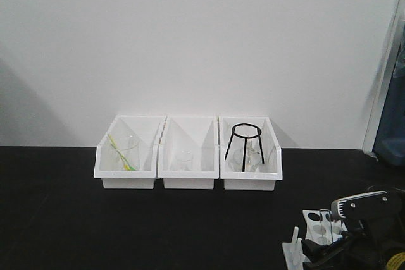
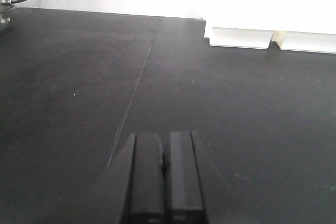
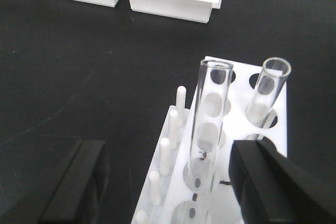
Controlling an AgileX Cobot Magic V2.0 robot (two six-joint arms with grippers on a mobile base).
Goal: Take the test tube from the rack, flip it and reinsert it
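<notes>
The white rack (image 3: 239,129) stands on the black table at the front right, with round holes in its top plate and upright pegs (image 3: 165,156) along its left side. It also shows in the front view (image 1: 314,224). Two clear test tubes stand in it, mouths up: a near tube (image 3: 210,124) and a far tube (image 3: 269,95). My right gripper (image 3: 168,182) is open, its fingers on either side of the near tube without touching it. The right finger (image 3: 268,182) is closer to the tube. My left gripper (image 2: 165,177) is shut and empty, low over bare table.
Three white bins stand side by side at the back: the left bin (image 1: 126,181) with a beaker and a green-yellow item, the middle bin (image 1: 186,183) with a small beaker, the right bin (image 1: 250,184) with a black tripod stand (image 1: 245,147). A white wall is behind.
</notes>
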